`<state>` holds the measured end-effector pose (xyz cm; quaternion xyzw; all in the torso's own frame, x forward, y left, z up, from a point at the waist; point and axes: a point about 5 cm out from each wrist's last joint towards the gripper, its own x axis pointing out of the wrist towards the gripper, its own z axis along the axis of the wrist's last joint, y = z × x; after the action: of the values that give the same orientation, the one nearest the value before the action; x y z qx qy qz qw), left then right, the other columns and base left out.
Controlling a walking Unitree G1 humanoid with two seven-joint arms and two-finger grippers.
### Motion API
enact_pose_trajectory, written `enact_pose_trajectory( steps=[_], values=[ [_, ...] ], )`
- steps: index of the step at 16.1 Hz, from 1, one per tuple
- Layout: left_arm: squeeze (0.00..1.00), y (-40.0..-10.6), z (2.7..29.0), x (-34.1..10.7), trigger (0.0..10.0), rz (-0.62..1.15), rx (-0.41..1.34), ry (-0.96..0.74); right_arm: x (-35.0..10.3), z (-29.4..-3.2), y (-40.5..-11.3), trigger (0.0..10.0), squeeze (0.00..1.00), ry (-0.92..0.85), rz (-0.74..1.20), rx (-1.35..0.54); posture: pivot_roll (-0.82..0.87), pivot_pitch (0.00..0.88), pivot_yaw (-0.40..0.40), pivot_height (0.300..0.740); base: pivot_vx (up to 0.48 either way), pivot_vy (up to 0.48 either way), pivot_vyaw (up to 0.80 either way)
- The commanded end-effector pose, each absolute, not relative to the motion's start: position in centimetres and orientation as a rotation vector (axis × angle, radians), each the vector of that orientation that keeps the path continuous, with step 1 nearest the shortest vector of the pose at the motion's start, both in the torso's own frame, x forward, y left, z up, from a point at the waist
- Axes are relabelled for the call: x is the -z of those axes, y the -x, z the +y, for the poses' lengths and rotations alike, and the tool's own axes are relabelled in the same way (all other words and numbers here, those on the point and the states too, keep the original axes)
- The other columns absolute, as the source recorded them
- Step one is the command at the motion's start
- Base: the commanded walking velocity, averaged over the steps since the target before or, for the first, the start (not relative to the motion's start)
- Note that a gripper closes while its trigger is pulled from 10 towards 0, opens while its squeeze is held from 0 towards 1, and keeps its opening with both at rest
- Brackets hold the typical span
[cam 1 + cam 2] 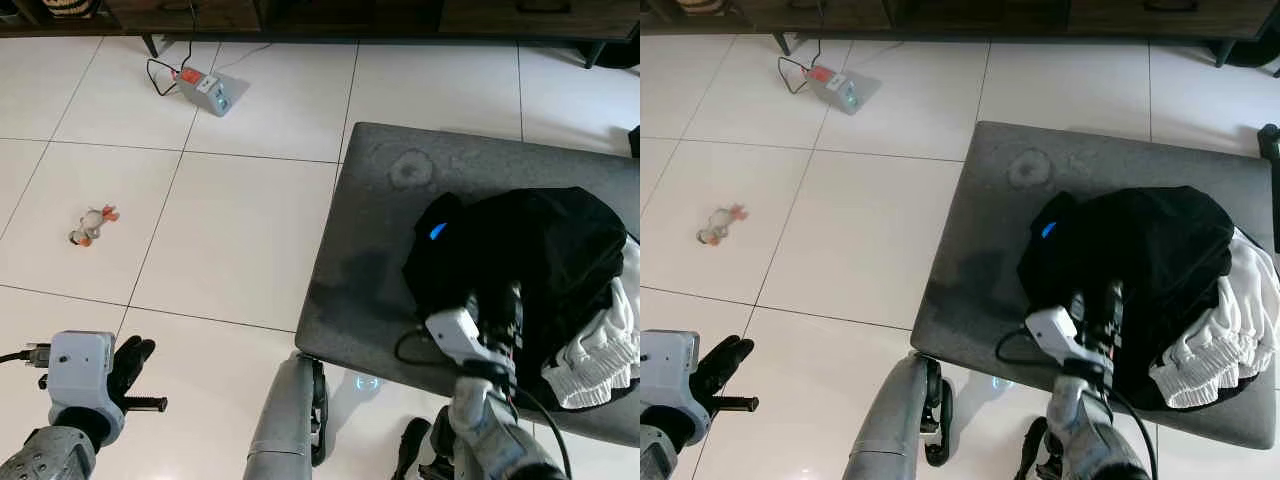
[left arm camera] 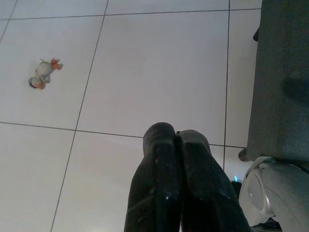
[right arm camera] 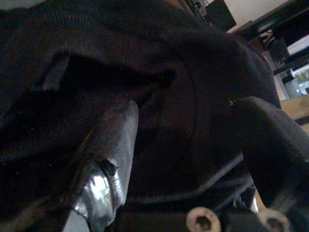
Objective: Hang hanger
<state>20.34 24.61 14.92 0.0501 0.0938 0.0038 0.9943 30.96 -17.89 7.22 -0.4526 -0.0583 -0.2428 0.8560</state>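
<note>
Reach into the clothes pile, no hanger showing yet.
You're pushing the right gripper (image 1: pixel 1108 300), fingers spread, into the black garment (image 1: pixel 1140 260) on the grey ottoman (image 1: pixel 980 250), probably feeling for it; your left gripper (image 2: pixel 176 140) is hanging clenched over the floor.

black garment (image 1: pixel 530 260): dark fabric heaped in a rumpled mound, a small blue mark near its left edge
pose: bunched, lying on the grey surface (image 1: pixel 380 260)
place: directly ahead of the right claw (image 1: pixel 497 310), whose fingers spread against its near folds
hanger: cannot be made out
close view: dark cloth between the spread fingers (image 3: pixel 113 145)
</note>
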Motion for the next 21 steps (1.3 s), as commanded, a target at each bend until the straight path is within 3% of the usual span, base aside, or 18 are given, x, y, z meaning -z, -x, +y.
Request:
enact_pose_trajectory(
  steps=[1, 2, 12, 21],
  values=[
    [0.00, -19.6, 25.2, -14.2, 10.0, 0.232, -0.035, -0.109, -6.0, -17.6, -30.7, 10.0, 0.06, 0.965, -0.063, 0.486, 0.36, 0.586, 0.210, 0.617, 0.000, 0.000, 0.00],
    [0.00, -19.6, 25.2, -14.2, 10.0, 0.232, -0.034, -0.109, -6.2, -17.7, -31.1, 10.0, 0.00, 0.970, -0.059, 0.495, 0.36, 0.586, 0.210, 0.617, 0.000, 0.000, 0.00],
    [0.00, -19.3, 25.4, -14.4, 10.0, 0.232, -0.043, -0.114, -7.8, -19.9, -33.2, 10.0, 0.00, 1.017, 0.000, 0.617, 0.38, 0.586, 0.213, 0.617, 0.000, 0.000, 0.00],
    [0.00, -19.1, 25.5, -14.5, 10.0, 0.232, -0.048, -0.117, -11.6, -20.1, -34.4, 10.0, 0.00, 0.997, -0.276, 0.706, 0.39, 0.592, 0.223, 0.617, 0.000, 0.000, 0.00]
  ],
)
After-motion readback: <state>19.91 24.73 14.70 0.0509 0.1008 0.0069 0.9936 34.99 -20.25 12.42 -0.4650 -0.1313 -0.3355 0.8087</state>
